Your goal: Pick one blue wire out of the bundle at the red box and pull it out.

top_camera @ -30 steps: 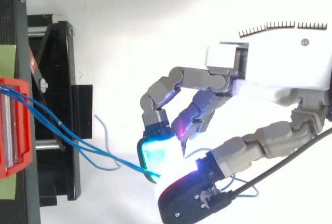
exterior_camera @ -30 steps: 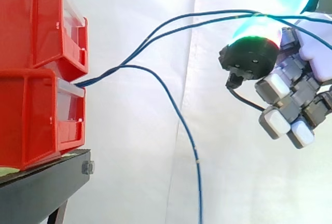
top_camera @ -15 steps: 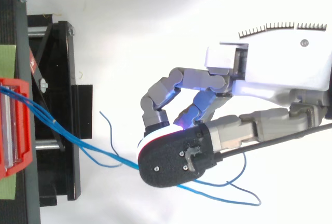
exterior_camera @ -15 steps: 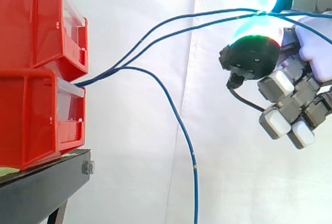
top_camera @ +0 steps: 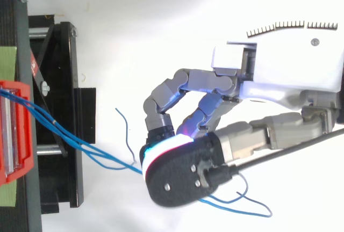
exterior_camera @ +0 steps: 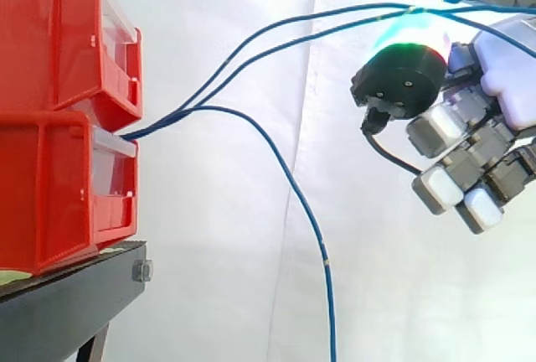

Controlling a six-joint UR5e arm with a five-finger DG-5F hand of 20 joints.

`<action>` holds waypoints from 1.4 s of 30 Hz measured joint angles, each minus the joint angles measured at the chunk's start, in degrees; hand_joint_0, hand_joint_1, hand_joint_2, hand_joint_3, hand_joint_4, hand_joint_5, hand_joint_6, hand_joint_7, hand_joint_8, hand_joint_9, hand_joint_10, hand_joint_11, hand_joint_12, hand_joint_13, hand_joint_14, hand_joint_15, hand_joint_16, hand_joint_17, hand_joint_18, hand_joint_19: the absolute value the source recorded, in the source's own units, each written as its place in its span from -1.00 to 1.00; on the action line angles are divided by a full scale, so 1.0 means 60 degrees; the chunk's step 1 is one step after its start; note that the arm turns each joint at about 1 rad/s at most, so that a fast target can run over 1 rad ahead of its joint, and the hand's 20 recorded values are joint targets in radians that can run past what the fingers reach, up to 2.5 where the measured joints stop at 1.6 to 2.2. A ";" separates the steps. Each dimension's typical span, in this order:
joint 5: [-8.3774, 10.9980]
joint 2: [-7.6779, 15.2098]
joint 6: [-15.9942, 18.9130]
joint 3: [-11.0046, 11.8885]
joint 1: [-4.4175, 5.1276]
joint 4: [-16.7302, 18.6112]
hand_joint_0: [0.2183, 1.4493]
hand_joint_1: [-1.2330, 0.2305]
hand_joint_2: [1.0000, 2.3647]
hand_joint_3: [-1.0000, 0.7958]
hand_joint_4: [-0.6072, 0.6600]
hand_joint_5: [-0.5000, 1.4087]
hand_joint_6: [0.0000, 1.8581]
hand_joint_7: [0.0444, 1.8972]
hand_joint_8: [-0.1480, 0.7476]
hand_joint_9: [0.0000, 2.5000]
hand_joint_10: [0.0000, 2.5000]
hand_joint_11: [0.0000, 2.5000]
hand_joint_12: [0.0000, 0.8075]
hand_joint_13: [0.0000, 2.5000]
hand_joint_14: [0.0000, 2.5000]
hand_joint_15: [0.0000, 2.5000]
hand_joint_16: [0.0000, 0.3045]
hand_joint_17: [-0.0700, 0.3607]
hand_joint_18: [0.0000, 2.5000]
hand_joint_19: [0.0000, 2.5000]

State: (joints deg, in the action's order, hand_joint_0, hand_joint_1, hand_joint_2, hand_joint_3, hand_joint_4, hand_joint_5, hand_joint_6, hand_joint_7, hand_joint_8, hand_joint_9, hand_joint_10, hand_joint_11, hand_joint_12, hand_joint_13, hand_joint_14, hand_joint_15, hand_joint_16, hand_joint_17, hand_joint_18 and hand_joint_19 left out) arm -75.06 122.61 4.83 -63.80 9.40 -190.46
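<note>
My hand hangs well apart from the red box, out before its open front. My fingers are curled, thumb pad and fingertip pinching the blue wires.

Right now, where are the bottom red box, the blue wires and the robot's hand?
bottom red box (exterior_camera: 50,194): side view, on its red side wall.
blue wires (exterior_camera: 159,124): side view, where they bunch up beside the box.
hand (top_camera: 285,76): top view, on its white body.
</note>
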 measured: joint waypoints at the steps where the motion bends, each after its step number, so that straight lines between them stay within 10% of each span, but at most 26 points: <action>1: 0.0000 0.0000 0.0000 0.0000 0.0000 0.0000 -0.61 -0.24 -1.00 -0.44 -0.02 -0.64 -0.03 0.21 0.06 -0.39 -0.99 -0.49 0.15 -0.50 -0.99 -0.59 -0.59 -0.03 -0.52 -0.55; 13: 0.0000 0.0000 -0.0002 -0.0001 0.0004 0.0000 -0.39 -0.34 -1.00 -0.44 -0.25 -0.67 -0.01 0.23 -0.07 -0.49 -0.99 -0.52 0.02 -0.59 -0.99 -0.65 -0.64 -0.11 -0.58 -0.58; 29: 0.0000 -0.0002 -0.0027 0.0001 0.0011 0.0006 -0.41 -0.42 -0.99 0.16 -0.39 -0.59 0.00 0.25 0.02 -0.27 -0.99 -0.55 0.17 -0.46 -0.99 -0.64 -0.56 0.03 -0.43 -0.59; 42: 0.0529 -0.0001 -0.0999 0.0002 0.0075 0.0255 -0.51 -0.41 -0.51 0.14 -0.51 -0.57 -0.03 0.30 -0.05 -0.39 -1.00 -0.87 0.13 -0.59 -0.99 -0.77 -0.57 0.01 -0.56 -0.68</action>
State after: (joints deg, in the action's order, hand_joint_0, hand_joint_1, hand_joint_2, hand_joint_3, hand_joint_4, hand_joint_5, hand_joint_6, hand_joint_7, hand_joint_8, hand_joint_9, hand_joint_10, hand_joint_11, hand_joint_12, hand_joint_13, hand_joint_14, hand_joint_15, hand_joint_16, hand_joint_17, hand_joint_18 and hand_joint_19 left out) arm -71.88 122.60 -1.16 -63.78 9.85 -188.93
